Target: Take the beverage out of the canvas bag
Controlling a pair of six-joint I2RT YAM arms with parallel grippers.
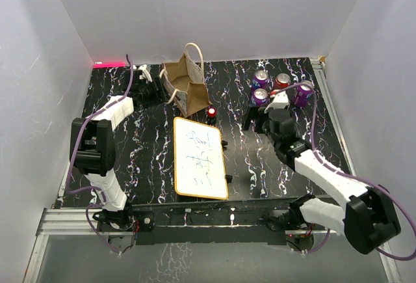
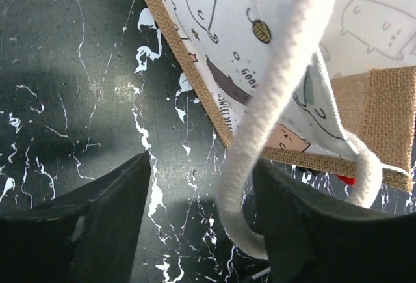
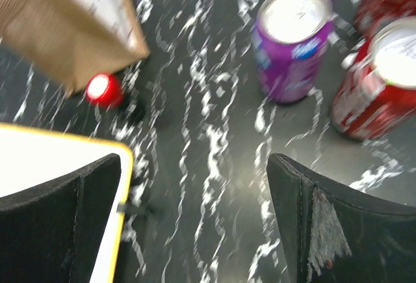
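The canvas bag [image 1: 185,82] stands at the back of the table, one cream handle [image 1: 194,52] raised. My left gripper [image 1: 153,92] is just left of it, open. In the left wrist view the other rope handle [image 2: 273,101] hangs loose between my fingers [image 2: 117,224], close to the right one, below the bag's printed side [image 2: 260,16]. Several beverage cans stand outside the bag at the back right: purple ones [image 1: 260,79] and two red ones [image 1: 282,81]. My right gripper [image 1: 263,124] is open in front of them, nothing between its fingers [image 3: 312,224]. The bag's inside is hidden.
A yellow-framed whiteboard [image 1: 199,159] lies in the middle, its edge under my right gripper's left finger [image 3: 39,159]. A small red-topped object [image 1: 211,112] sits by the bag's near corner [image 3: 71,23]. White walls enclose the table on three sides.
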